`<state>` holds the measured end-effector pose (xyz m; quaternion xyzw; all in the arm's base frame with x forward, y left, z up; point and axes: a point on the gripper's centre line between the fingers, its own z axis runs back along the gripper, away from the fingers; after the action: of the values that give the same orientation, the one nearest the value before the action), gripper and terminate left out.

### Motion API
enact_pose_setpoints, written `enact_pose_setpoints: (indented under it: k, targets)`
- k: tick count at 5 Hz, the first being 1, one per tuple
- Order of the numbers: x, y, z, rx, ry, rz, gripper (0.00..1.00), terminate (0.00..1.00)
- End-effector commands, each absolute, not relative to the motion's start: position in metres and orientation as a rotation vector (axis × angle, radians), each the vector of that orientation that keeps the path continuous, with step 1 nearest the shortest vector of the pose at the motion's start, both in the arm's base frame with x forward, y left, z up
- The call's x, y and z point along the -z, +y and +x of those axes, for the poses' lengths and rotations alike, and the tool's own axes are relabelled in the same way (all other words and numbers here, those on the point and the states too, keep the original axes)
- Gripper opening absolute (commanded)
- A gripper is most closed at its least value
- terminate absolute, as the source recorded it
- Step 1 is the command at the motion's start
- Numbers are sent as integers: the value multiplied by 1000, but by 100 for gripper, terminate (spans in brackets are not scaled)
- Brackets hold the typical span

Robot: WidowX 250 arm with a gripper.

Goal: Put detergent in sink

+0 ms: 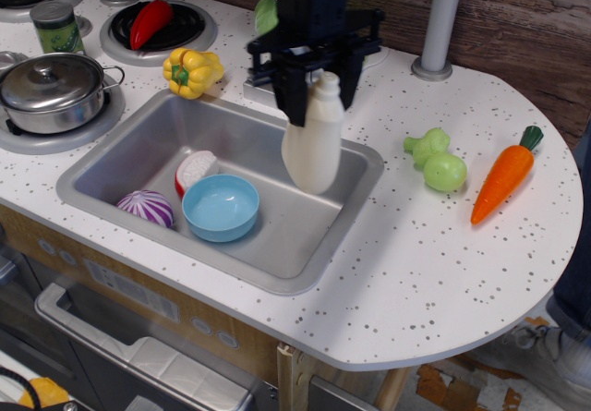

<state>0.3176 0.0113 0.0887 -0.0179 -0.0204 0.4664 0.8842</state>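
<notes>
Hand [314, 86]: clamped on the neck of the detergent [313, 145] — bottle hanging, slightly tilted.
Detergent: above the sink [138, 148], at its 2 o'clock corner.
Sink: blue bowl [221, 207] at 7 o'clock — purple onion [146, 208] beside it.

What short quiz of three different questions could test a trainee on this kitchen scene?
1. True or false: the detergent bottle lies flat on the sink floor.
2. What does the gripper hold? A) carrot B) detergent bottle C) blue bowl
3. Fill in: right of the sink lie a green vegetable and an orange ____.

Key: 1 false, it hangs above the basin; 2 B; 3 carrot.
</notes>
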Motion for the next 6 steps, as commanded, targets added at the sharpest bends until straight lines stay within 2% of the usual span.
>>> enact_pose_setpoints:
  k: [1,2,3,4,5,6]
  targets:
    - [-72,17,319,-919,-149,-155,0,0]
    - [-47,15,322,-894,-174,-204,0,0]
    - [-29,22,327,-860,-190,-207,0,0]
    - [-15,29,330,-860,-127,-193,0,0]
    - [-22,28,330,-864,-120,-170,100,0]
    - [-22,28,330,-864,-120,-170,100,0]
